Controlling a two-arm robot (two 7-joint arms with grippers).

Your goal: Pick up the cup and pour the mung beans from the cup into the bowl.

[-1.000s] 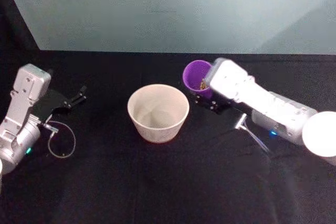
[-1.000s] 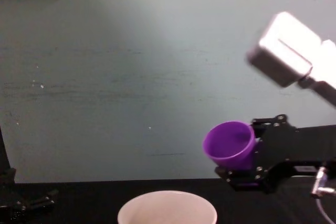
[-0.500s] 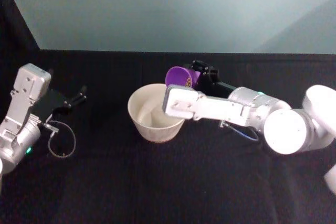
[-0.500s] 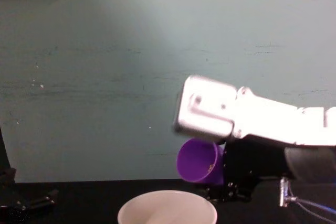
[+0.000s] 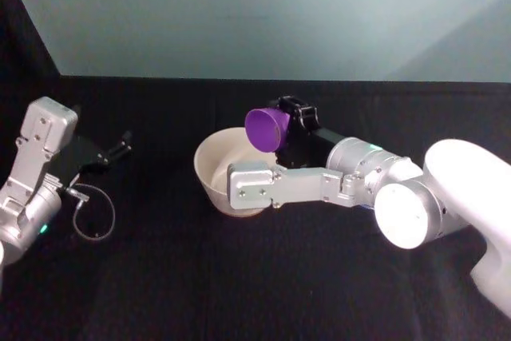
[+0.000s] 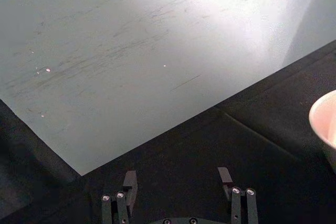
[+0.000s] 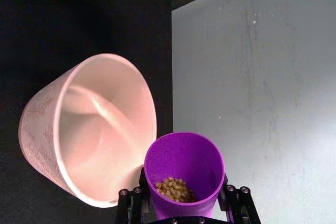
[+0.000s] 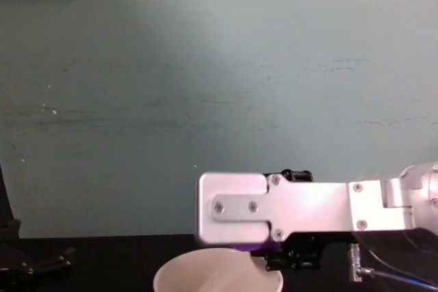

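Note:
The purple cup (image 5: 267, 128) hangs tilted above the far right rim of the white bowl (image 5: 214, 167), its mouth turned toward the bowl. My right gripper (image 5: 292, 125) is shut on the cup's sides. In the right wrist view the cup (image 7: 184, 163) holds a small heap of mung beans (image 7: 173, 189) near its bottom, with the bowl (image 7: 89, 129) just beside its mouth and the bowl's inside bare. In the chest view the right arm's silver link (image 8: 274, 210) covers the cup above the bowl (image 8: 205, 273). My left gripper (image 5: 120, 148) rests open and empty at the far left.
A black cloth covers the table, with a pale green wall (image 5: 263, 13) close behind it. A loose cable loop (image 5: 94, 215) lies by the left arm. The right arm's forearm (image 5: 319, 185) stretches across the bowl's front right side.
The right arm has swung left and rolled its wrist. The cup moved from beside the bowl to above its rim and tipped from upright toward the bowl. The left arm stayed still.

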